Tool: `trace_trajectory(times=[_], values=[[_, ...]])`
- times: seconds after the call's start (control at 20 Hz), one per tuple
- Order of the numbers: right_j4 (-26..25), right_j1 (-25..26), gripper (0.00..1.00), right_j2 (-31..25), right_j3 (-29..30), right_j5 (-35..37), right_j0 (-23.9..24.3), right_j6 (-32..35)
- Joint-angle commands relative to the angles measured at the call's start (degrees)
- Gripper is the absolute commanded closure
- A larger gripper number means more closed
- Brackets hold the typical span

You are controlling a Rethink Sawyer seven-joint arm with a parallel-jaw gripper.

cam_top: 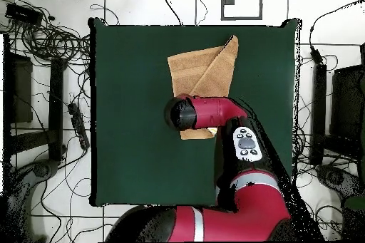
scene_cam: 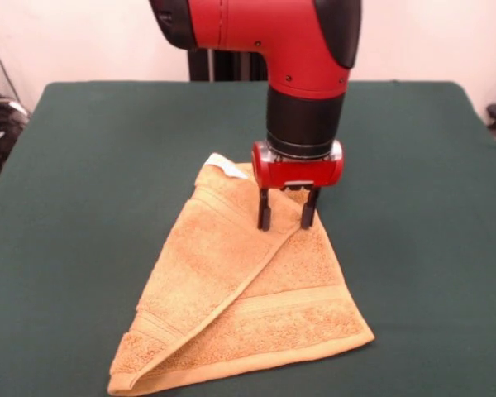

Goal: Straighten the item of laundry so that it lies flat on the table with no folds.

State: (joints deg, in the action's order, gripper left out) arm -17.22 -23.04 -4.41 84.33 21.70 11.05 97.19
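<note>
The orange-tan towel (scene_cam: 240, 298) lies on the dark green table (scene_cam: 83, 165), folded over on a diagonal, so it forms a rough triangle with a double layer on its left side. Its white tag (scene_cam: 229, 169) shows at the far corner. My gripper (scene_cam: 287, 217) points straight down over the far part of the towel, fingers apart, with the tips at the cloth on either side of the fold's edge. Nothing is held between them. In the overhead view the arm (cam_top: 207, 112) covers the gripper and part of the towel (cam_top: 203, 73).
The towel's near corner (scene_cam: 120, 385) lies close to the table's front edge. Cables and dark equipment (cam_top: 43, 48) lie on the floor around the table (cam_top: 128, 147). More cables (scene_cam: 0, 116) show past the table's left side.
</note>
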Motion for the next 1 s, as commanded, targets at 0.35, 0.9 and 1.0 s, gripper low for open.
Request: trace_trajectory(times=[0.35, 0.9, 1.0], values=[[7.03, 3.23, 0.00, -1.07, 6.40, -6.67, -2.99, 15.46], [8.21, 6.76, 0.00, -1.67, 5.28, -9.80, -2.81, 13.66], [8.20, 6.77, 0.00, -1.41, 5.07, -9.83, -2.98, 13.55]])
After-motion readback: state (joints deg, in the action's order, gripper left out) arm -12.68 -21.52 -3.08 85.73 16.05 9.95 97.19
